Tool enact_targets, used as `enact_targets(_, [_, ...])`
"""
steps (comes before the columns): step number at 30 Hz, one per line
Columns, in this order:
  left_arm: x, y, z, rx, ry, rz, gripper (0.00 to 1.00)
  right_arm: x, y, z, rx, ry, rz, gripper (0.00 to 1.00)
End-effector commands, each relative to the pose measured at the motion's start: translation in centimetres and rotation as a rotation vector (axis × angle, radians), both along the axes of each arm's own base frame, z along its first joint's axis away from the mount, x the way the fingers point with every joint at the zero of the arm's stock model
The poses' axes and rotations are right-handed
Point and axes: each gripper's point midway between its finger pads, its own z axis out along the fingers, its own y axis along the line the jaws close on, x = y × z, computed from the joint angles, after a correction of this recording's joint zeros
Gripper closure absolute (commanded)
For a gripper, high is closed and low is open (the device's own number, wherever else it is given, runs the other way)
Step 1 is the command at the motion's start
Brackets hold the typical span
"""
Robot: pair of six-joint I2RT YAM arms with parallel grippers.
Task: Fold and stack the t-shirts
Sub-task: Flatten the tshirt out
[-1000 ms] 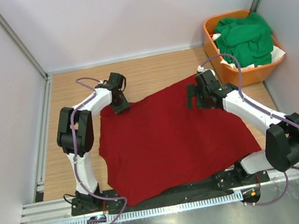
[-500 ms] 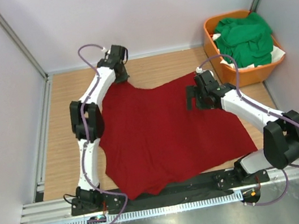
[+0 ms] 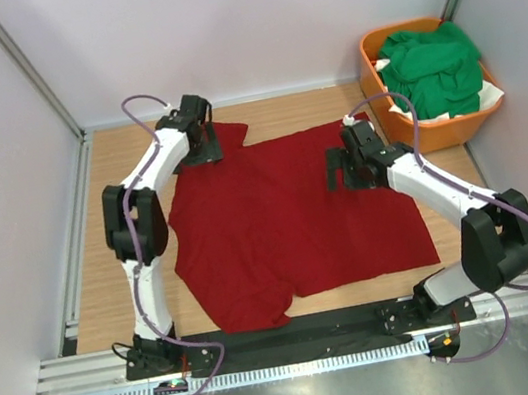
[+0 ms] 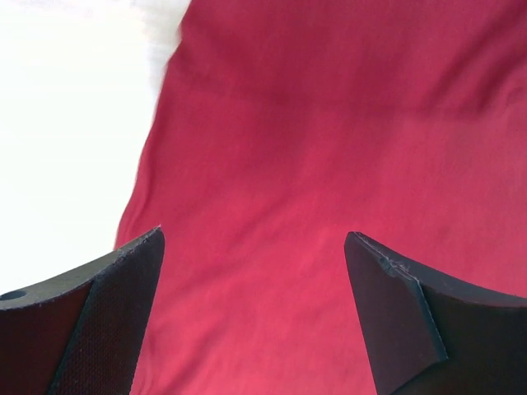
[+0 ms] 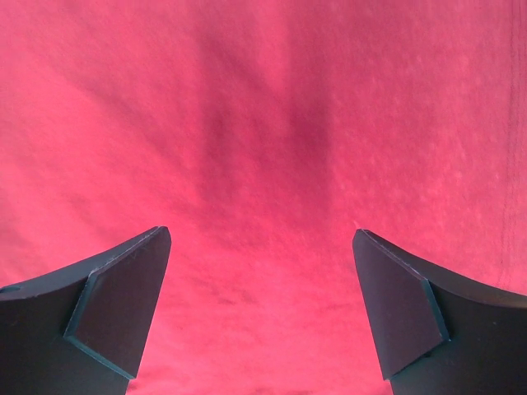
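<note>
1. Since half a second ago my left arm has come back from the far edge of the table (image 3: 96, 286). The left gripper (image 3: 203, 147) now sits at the upper left of the top view. The dark red t-shirt (image 3: 289, 224) has slid with it: its near hem no longer drapes over the black rail (image 3: 346, 324) and lies on the wood.
2. Left gripper: fingers (image 4: 123, 288) spread wide apart, nothing between them. Red cloth fills the wrist view below them, with the shirt's edge running down the upper left. I cannot tell whether the tips touch the fabric.
3. Right gripper (image 3: 345, 169): fingers (image 5: 395, 296) equally wide apart and holding nothing, with only red fabric under them. It is right of centre in the top view, over the shirt's far right part.
4. The red shirt lies spread flat between the two arms, one gripper over each far corner.
5. Its long axis runs roughly left to right. A flap sticks out at upper left and another at lower left. I cannot tell where the neck is.
6. The green t-shirts (image 3: 434, 62) are heaped in the orange basket (image 3: 372, 73) at the upper right, apart from both grippers.
</note>
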Motion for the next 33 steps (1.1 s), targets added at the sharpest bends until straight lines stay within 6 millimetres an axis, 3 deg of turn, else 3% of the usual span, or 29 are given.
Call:
enact_targets(1, [-0.6,-0.2,2.7,-0.059,-0.107,0.031,0.09,2.7,1.6,2.1,0.053,-0.076,0.007,0.00])
enact_targets(3, [-1.2,-0.7,1.2,-0.083,-0.065,0.018,0.11,4.3,2.2,2.9,0.061,-0.094,0.010,0.00])
enact_targets(5, [-1.2,-0.8,-0.8,-0.083,-0.028,0.028,0.12,5.5,2.6,1.6,0.040,-0.055,0.014,0.00])
enact_targets(6, [-1.0,-0.8,-1.2,-0.079,-0.024,0.031,0.12,6.8,3.0,2.7,0.045,-0.080,0.012,0.00])
enact_targets(7, [-0.9,-0.8,-2.9,-0.067,0.009,0.034,0.12,7.5,3.1,1.0,0.021,-0.044,0.010,0.00])
enact_targets(10, [0.2,-0.7,-4.0,-0.055,0.030,0.041,0.14,10.3,3.4,0.8,0.002,-0.038,0.007,0.00])
enact_targets(11, [0.3,-0.2,-5.7,-0.042,0.064,0.053,0.14,10.9,3.2,-1.4,-0.018,0.012,0.002,0.00])
enact_targets(12, [1.0,-0.2,-5.3,-0.049,0.059,0.060,0.14,12.4,3.6,-0.7,-0.011,-0.011,0.000,0.00])
enact_targets(13, [1.3,-0.1,-5.7,-0.055,0.066,0.066,0.15,12.8,3.6,-1.3,-0.019,0.012,0.001,0.00])
enact_targets(14, [1.3,0.3,-7.0,-0.046,0.093,0.076,0.15,13.2,3.5,-3.5,-0.036,0.057,-0.001,0.00])
enact_targets(15, [2.0,0.8,-6.7,-0.051,0.086,0.091,0.15,14.4,3.9,-2.9,-0.030,0.039,0.003,0.00])
enact_targets(17, [2.6,1.8,-7.4,-0.010,0.090,0.107,0.15,14.9,4.1,-5.1,-0.040,0.082,0.006,0.00])
enact_targets(18, [2.8,2.5,-7.7,0.020,0.095,0.110,0.15,15.8,4.5,-5.1,-0.032,0.072,0.008,0.00])
enact_targets(20, [3.9,3.5,-6.6,0.063,0.075,0.123,0.15,16.6,4.6,-6.0,-0.034,0.081,0.001,0.00])
enact_targets(21, [4.1,4.4,-7.6,0.084,0.097,0.128,0.14,17.5,4.6,-7.1,-0.029,0.097,-0.011,0.00])
enact_targets(22, [5.2,4.8,-6.5,0.086,0.068,0.130,0.14,18.0,4.7,-7.6,-0.025,0.104,-0.017,0.00])
enact_targets(26, [7.3,7.9,-7.8,0.127,0.066,0.160,0.14,21.0,5.5,-10.2,0.006,0.139,-0.039,0.00])
enact_targets(27, [7.7,8.0,-8.0,0.133,0.063,0.152,0.14,22.0,5.8,-8.9,0.020,0.102,-0.041,0.00])
enact_targets(28, [8.1,9.0,-8.2,0.135,0.060,0.162,0.13,22.1,5.8,-10.9,0.019,0.139,-0.042,0.00])
enact_targets(29, [9.5,9.0,-6.6,0.099,0.013,0.163,0.13,22.7,6.0,-10.9,0.029,0.132,-0.055,0.00])
enact_targets(30, [10.1,9.2,-6.6,0.084,0.000,0.164,0.12,23.9,6.4,-10.0,0.046,0.105,-0.059,0.00])
enact_targets(31, [10.7,9.7,-6.4,0.090,-0.019,0.169,0.09,24.1,6.4,-11.3,0.050,0.121,-0.067,0.00])
enact_targets(33, [12.2,10.6,-5.3,0.083,-0.082,0.168,0.03,25.3,6.6,-10.7,0.086,0.099,-0.098,0.00])
